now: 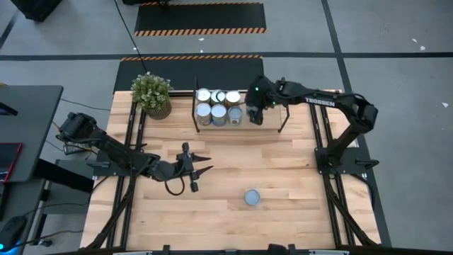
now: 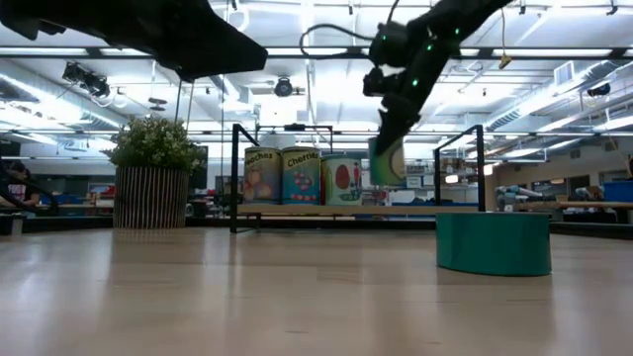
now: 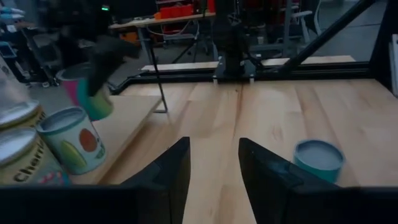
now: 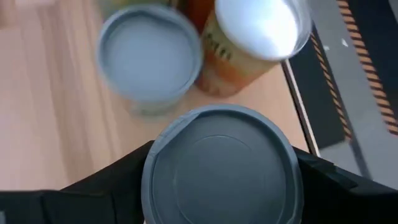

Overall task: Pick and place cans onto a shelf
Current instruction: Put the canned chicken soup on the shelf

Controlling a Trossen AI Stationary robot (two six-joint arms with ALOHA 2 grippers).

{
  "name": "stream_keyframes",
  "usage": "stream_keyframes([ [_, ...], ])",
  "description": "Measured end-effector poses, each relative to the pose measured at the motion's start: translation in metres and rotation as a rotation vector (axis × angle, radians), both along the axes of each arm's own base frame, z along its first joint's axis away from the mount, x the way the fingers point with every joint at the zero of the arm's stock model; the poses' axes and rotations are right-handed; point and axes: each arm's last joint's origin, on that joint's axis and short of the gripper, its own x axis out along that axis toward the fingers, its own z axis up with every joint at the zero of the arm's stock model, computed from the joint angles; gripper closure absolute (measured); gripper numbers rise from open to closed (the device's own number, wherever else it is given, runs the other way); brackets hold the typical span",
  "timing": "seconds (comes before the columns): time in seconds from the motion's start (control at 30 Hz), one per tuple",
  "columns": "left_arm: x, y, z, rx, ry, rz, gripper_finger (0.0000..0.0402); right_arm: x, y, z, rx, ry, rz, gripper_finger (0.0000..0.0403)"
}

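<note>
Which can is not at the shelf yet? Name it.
The teal can standing alone on the bare tabletop, nearest the open left gripper. Six others sit on the shelf; the seventh is held above it by the right gripper.

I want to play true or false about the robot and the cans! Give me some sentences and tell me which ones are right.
1. The right pincer holds a can above the shelf. True.
2. The left pincer is squeezing a can. False: it is open and holds nothing, hanging over the table.
3. One teal can sits alone on the table, off the shelf. True.
4. The potted plant stands on the shelf. False: it stands on the table beside the shelf.
5. The shelf has no cans on it. False: several cans already stand there.
</note>
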Motion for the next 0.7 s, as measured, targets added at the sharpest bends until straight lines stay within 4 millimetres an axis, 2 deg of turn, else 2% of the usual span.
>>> stream_keyframes([
  [0.13, -0.001, -0.002, 0.0, -0.008, 0.001, -0.007, 0.026, 0.008, -0.014, -0.009, 0.069, -0.089, 0.033, 0.0099],
  [0.23, -0.002, -0.004, -0.001, -0.011, 0.003, -0.014, 0.026, 0.006, -0.014, -0.013, 0.04, -0.029, 0.025, 0.0099],
  [0.37, -0.002, -0.005, -0.002, -0.017, 0.01, -0.017, 0.026, 0.005, -0.019, -0.01, 0.039, -0.052, 0.019, 0.0099],
  [0.57, -0.002, -0.004, -0.004, -0.065, 0.012, -0.002, 0.026, -0.007, -0.045, -0.008, 0.064, -0.116, -0.019, 0.0099],
  [0.7, -0.003, -0.004, -0.006, -0.075, 0.028, 0.002, 0.026, -0.015, -0.044, -0.018, 0.184, -0.097, -0.01, 0.0099],
])
